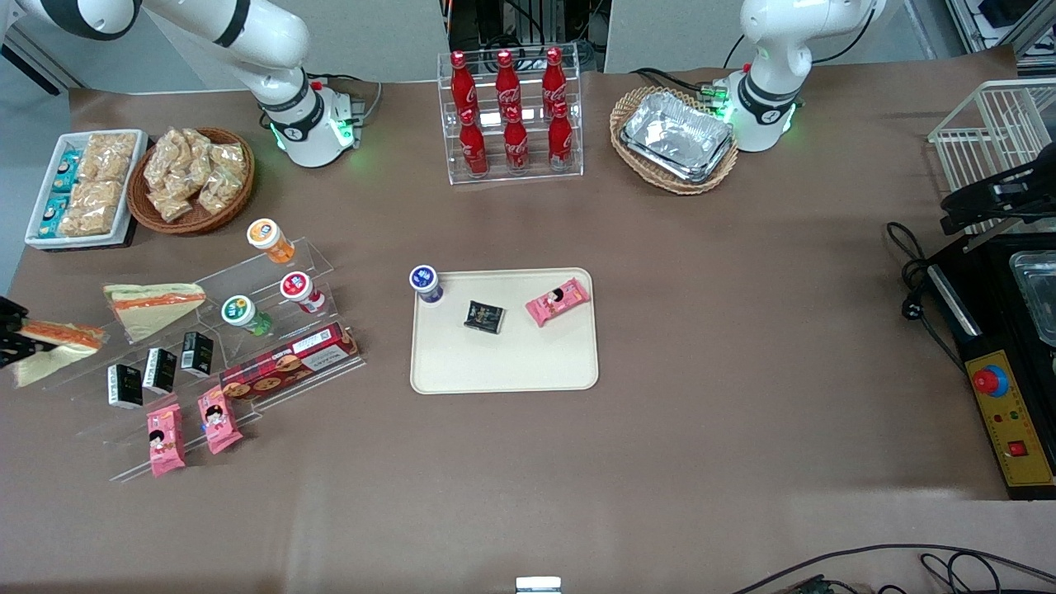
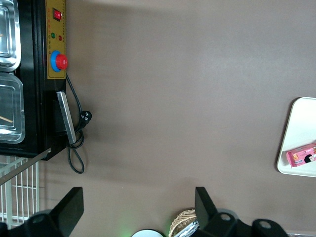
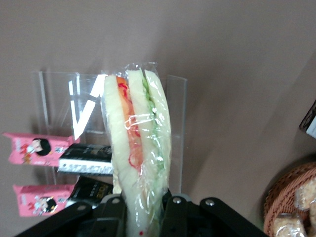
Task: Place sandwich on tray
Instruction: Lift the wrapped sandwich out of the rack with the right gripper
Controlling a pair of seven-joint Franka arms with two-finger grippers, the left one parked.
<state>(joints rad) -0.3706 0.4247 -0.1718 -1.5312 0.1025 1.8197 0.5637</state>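
Since the sandwich [image 3: 138,148] is already pinched between the two fingers of the hand [image 3: 143,210], I'd call this the carry step: grabbed, but nowhere near delivered. Front view has the hand [image 1: 10,334] way out at the working arm's end of the bench [image 1: 742,330], right at the frame edge, with the sandwich [image 1: 58,342] sticking out of it beside the clear acrylic display stand [image 1: 206,346]. It looks lifted off the stand, though I can't say how high. The other wedge [image 1: 153,305] sits on the stand just beside it. The tray [image 1: 503,363] is well apart from the stand, toward the middle of the bench, and carries a blue-capped bottle [image 1: 424,283], a black packet [image 1: 484,316] and a pink snack [image 1: 558,301]. Next move, I reckon, is a long sideways carry to the tray, setting down on its bare part nearer the front camera, clear of those three
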